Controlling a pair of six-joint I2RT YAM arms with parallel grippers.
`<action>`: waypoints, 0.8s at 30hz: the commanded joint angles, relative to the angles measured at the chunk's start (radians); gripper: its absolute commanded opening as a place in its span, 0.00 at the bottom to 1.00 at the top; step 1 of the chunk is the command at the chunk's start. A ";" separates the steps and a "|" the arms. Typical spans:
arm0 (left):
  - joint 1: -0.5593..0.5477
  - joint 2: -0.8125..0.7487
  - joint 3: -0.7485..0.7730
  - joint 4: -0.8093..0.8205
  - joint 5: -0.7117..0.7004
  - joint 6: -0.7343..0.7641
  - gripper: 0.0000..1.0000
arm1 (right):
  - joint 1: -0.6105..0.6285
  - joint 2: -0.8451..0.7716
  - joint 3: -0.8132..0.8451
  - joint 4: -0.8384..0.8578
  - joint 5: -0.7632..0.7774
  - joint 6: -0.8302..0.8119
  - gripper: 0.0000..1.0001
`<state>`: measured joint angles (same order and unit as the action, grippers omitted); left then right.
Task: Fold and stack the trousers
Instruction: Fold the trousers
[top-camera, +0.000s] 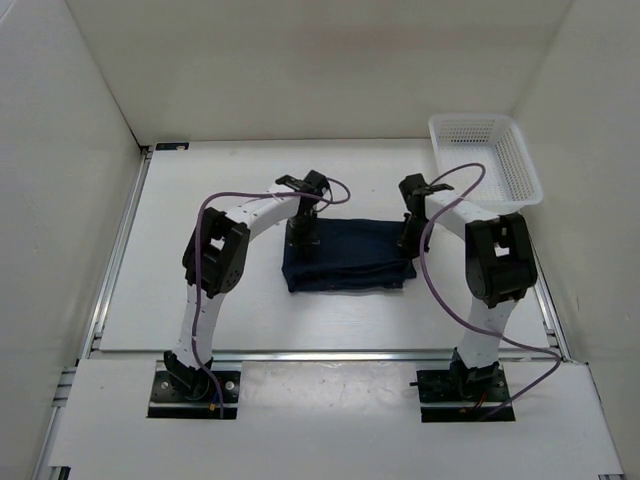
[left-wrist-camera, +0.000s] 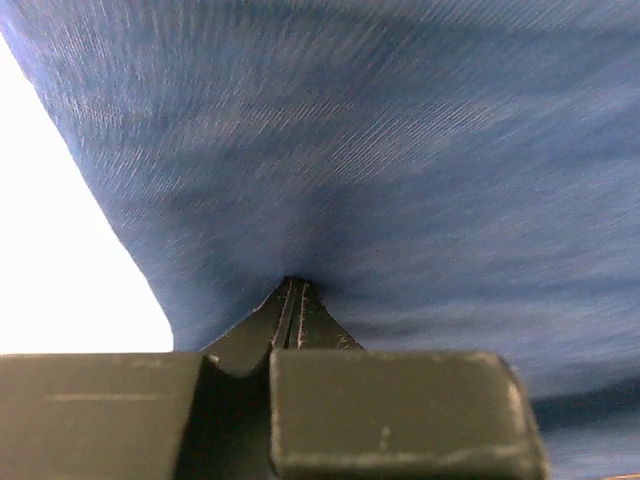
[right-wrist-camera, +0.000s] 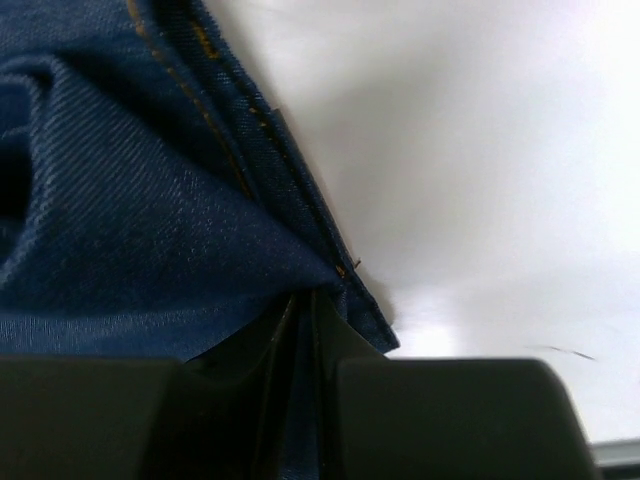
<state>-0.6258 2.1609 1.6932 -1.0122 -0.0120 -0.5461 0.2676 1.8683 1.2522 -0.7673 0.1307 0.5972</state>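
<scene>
The trousers are dark navy denim, folded into a compact rectangle in the middle of the table. My left gripper stands on their far left corner. In the left wrist view its fingers are shut, tips pressed into the blue cloth, which puckers around them. My right gripper is at the trousers' right edge. In the right wrist view it is shut on a fold of denim beside an orange-stitched seam, with cloth showing between the fingers.
A white mesh basket stands at the back right corner of the table. White walls enclose the table on three sides. A metal rail runs along the left edge.
</scene>
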 joint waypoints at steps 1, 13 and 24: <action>0.098 0.017 0.124 0.021 -0.042 0.029 0.10 | 0.090 0.106 0.117 0.033 -0.091 0.061 0.15; 0.215 -0.206 0.396 -0.144 -0.164 0.060 0.34 | 0.140 -0.207 0.306 -0.030 0.084 0.004 0.98; 0.244 -0.766 0.036 -0.106 -0.217 0.034 0.99 | 0.140 -0.633 0.127 -0.171 0.289 -0.073 0.99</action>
<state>-0.3901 1.4658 1.8439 -1.0966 -0.1955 -0.4885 0.4107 1.2591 1.4471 -0.8127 0.3195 0.5488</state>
